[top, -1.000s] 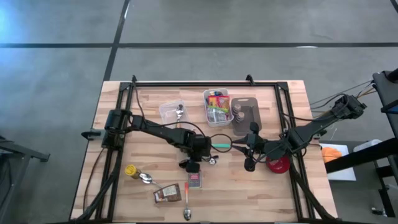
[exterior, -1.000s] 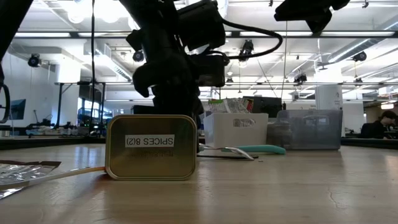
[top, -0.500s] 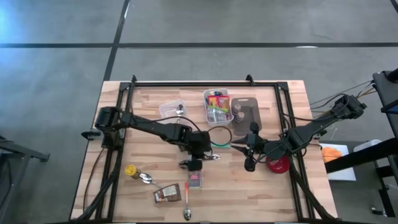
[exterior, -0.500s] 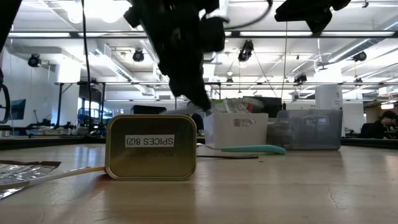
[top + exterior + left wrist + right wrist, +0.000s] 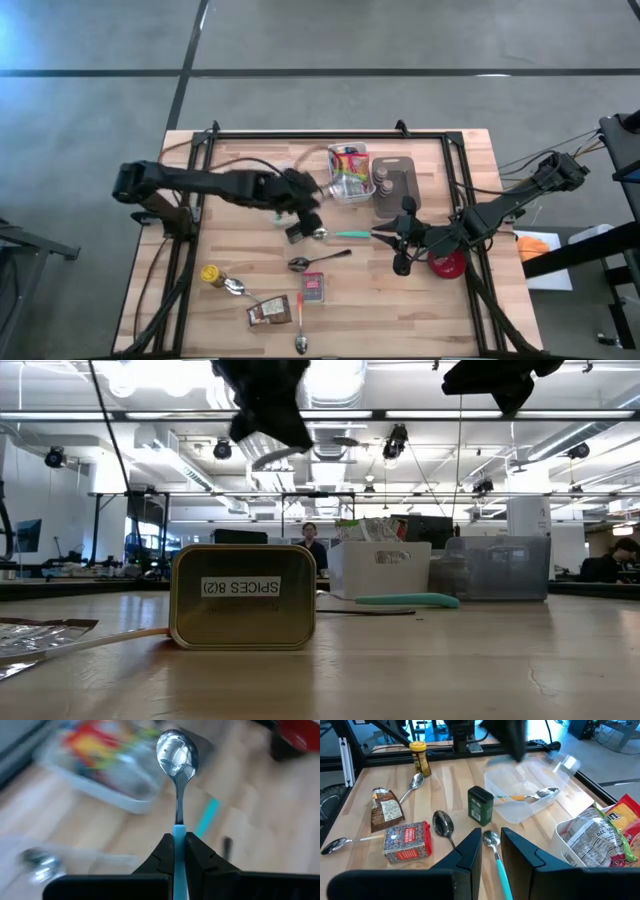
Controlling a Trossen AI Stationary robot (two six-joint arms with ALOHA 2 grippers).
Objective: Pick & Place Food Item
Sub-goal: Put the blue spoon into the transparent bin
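Spans the lower middle of the high view as a slatted wooden table [image 5: 460,300], scattered with small goods. Carries at the far side a white bin [image 5: 338,185] of snack packets [image 5: 350,165], soft, crinkly and light by the look, best taken by a top edge; beside it, a grey tray [image 5: 395,190] of spice jars. Shows no food in hand: pinches instead, in the left gripper [image 5: 179,837] raised above the table's middle, a teal-handled spoon [image 5: 177,755], fingers pressed tight on the plastic handle, bowl out ahead. Looks stiff and light; likely slick on the polished metal, so better held on the handle, though a grip this far forward may let it swivel. Waits raised at the right side with the right gripper [image 5: 491,834], fingers a little apart on nothing, above a red item [image 5: 447,263]. Leaves a second teal spoon [image 5: 350,234] lying between the two grippers, a dark spoon [image 5: 318,260] near it, then a spice tin [image 5: 243,597], a brown packet [image 5: 268,312] and a yellow-capped bottle [image 5: 210,273] on the near side, any of which could be clipped on a low pass.
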